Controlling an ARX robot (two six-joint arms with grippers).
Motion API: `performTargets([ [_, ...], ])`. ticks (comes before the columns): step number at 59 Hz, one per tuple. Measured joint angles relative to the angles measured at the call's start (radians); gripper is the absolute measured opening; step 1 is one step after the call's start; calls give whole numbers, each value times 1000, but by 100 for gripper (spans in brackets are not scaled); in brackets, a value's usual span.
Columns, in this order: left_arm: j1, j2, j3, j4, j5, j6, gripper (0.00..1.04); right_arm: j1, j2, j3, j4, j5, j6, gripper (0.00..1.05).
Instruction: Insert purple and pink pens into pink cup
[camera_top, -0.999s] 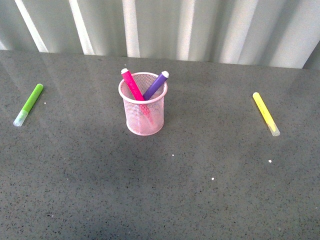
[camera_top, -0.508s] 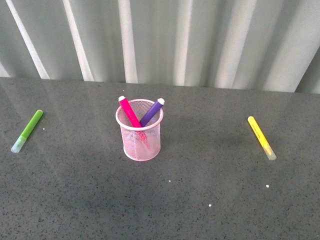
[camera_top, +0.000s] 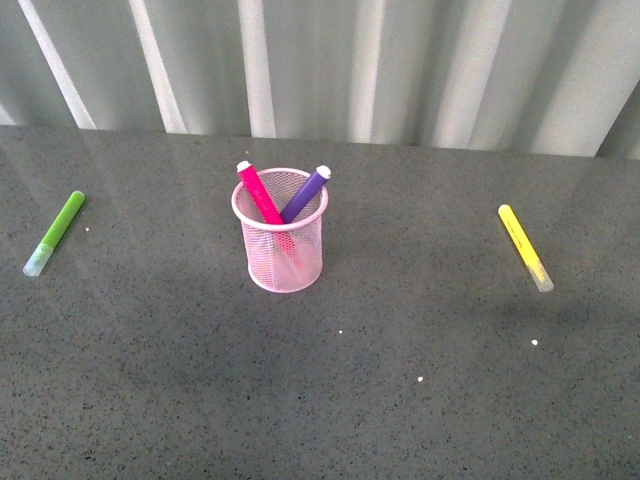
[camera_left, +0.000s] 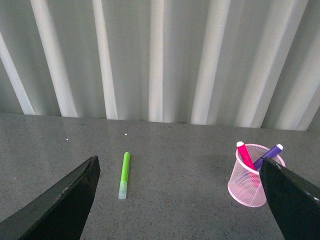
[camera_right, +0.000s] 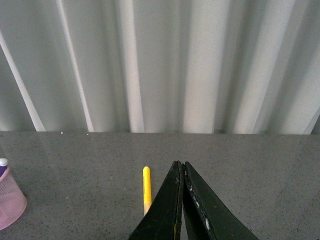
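A: What stands on the grey table (camera_top: 330, 400)?
B: A pink mesh cup (camera_top: 282, 240) mid-table, the pink pen (camera_top: 258, 193) and purple pen (camera_top: 305, 194) leaning inside it. The job looks complete.
A: And the grippers?
B: Left gripper (camera_left: 180, 200) jaws wide apart, empty; right gripper (camera_right: 181, 200) jaws together, empty.

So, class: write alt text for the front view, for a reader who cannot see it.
A pink mesh cup stands on a grey table with a pink pen and a purple pen leaning in it, ends crossing outward. A green marker lies far left, a yellow marker far right; no arms show.
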Motion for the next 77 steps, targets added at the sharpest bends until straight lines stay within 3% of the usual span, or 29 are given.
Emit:
performTargets([
  [29, 0, 0, 0, 0, 0, 0, 98, 0, -308, -4, -280, 0, 0, 3],
  [72, 0, 0, 0, 0, 0, 0, 98, 0, -560, -4, -527, 0, 0, 3],
  [77, 0, 0, 0, 0, 0, 0, 98, 0, -660, -4, -660, 0, 0, 3],
])
